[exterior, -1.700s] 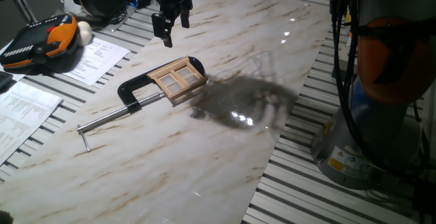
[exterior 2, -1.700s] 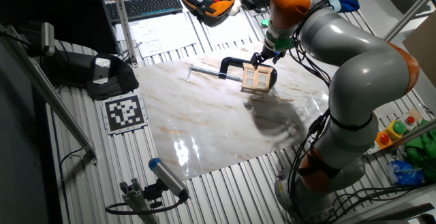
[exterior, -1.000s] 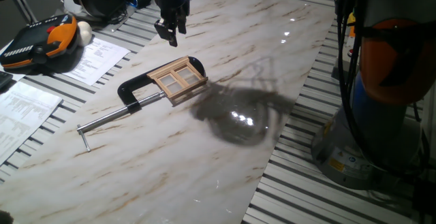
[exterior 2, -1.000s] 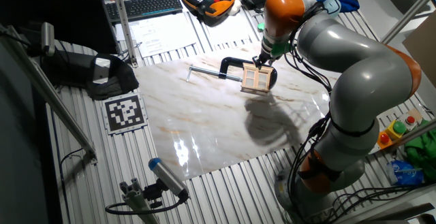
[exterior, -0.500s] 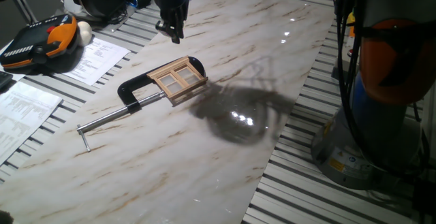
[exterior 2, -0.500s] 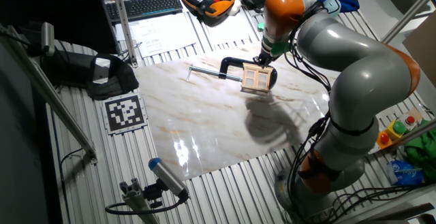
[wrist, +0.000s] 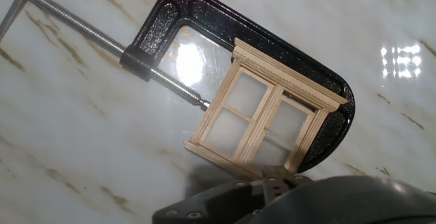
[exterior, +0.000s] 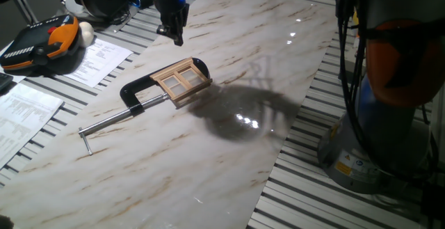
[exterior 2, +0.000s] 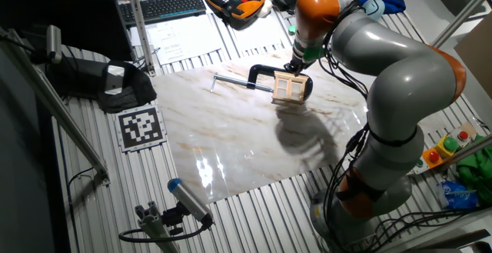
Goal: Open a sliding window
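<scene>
The small light tan wooden sliding window (wrist: 262,118), a rectangular frame with thin crossbars, lies flat on the white marble-patterned tabletop (exterior: 229,62). It is pinned inside the black cast C-clamp with a steel threaded rod (wrist: 163,26): the screw tip presses against the frame's long side, and the clamp's curved back wraps the opposite side. My reading is that the clamp is there to anchor the frame, so that a push on the sash moves the sash alone and does not drag the whole piece across the slick top.

My two-finger gripper (exterior: 172,33) hovers above the table beyond the window's far edge, well clear of the wood. In the fixed view the fingers look drawn close together, with little or no gap. The hand view shows only a dark blurred housing at the bottom edge, so I log it as narrow but unconfirmed. It holds nothing.

Against the frame 1.7 s ago, the fingers then stood visibly apart and hung higher. The hand has since lowered slightly and barely shifted along the table. Window and clamp have not moved.
</scene>
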Tool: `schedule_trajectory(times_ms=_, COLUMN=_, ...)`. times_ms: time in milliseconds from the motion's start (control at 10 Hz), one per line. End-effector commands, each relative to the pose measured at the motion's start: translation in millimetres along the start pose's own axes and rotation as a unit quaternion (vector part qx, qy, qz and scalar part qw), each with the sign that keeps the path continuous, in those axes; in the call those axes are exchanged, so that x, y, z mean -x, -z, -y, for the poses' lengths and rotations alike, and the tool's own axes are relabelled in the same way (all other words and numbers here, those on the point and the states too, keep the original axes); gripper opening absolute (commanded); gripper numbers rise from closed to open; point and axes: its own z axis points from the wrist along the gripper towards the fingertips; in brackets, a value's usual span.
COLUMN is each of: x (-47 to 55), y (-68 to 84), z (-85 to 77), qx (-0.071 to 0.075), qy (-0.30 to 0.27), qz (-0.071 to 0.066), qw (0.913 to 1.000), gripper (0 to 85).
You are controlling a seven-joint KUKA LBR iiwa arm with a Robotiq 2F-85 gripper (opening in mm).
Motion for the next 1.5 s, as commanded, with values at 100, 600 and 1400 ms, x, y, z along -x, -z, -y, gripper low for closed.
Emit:
schedule_trajectory(times_ms=100, x=1.8, y=-9.7, z=-0.8, qx=0.002, qy=-0.014, qz=-0.004, qw=0.9999, gripper=0.0)
schedule_trajectory(times_ms=600, x=7.0, y=-21.9, z=-0.8, qx=0.014, qy=-0.031, qz=-0.009, qw=0.9994, gripper=0.0)
schedule_trajectory(times_ms=1400, x=2.0, y=-27.9, z=-6.9, qx=0.001, qy=-0.092, qz=-0.018, qw=0.9956, gripper=0.0)
